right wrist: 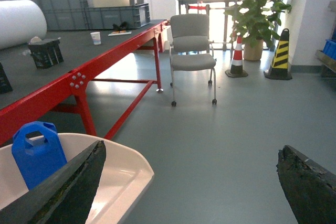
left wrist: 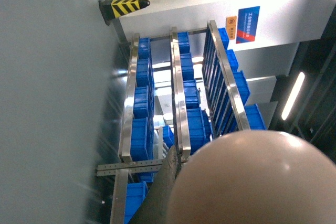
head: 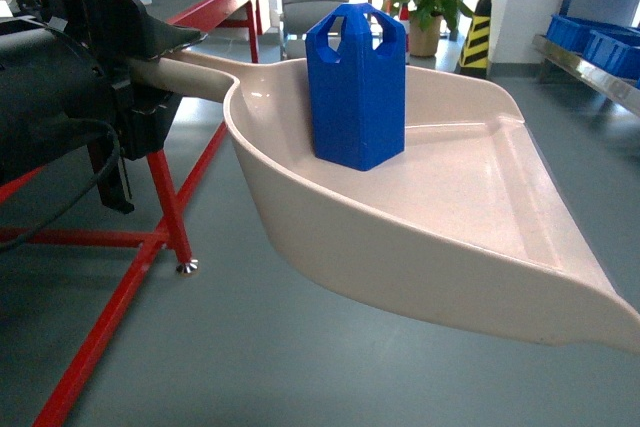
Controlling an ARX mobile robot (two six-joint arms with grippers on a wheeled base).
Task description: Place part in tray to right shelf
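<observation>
Head view shows our small bright-blue plastic hexagonal part (head: 356,87) already upright in the beige plastic dustpan-shaped tray (head: 470,207), whose handle our left gripper (head: 150,97) seems to clasp, though we cannot tell for sure, while our right gripper (right wrist: 189,182) hangs spread and empty beside the tray, and the stainless-steel right shelf (head: 590,72) beyond the tray's lip is not yet reached.

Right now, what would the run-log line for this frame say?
part: upright in tray | tray: held aloft by left gripper at handle | right gripper: open, empty | right shelf: not reached

Head view looks down close on the tray (head: 450,217); the right wrist view shares it (right wrist: 126,174).
</observation>
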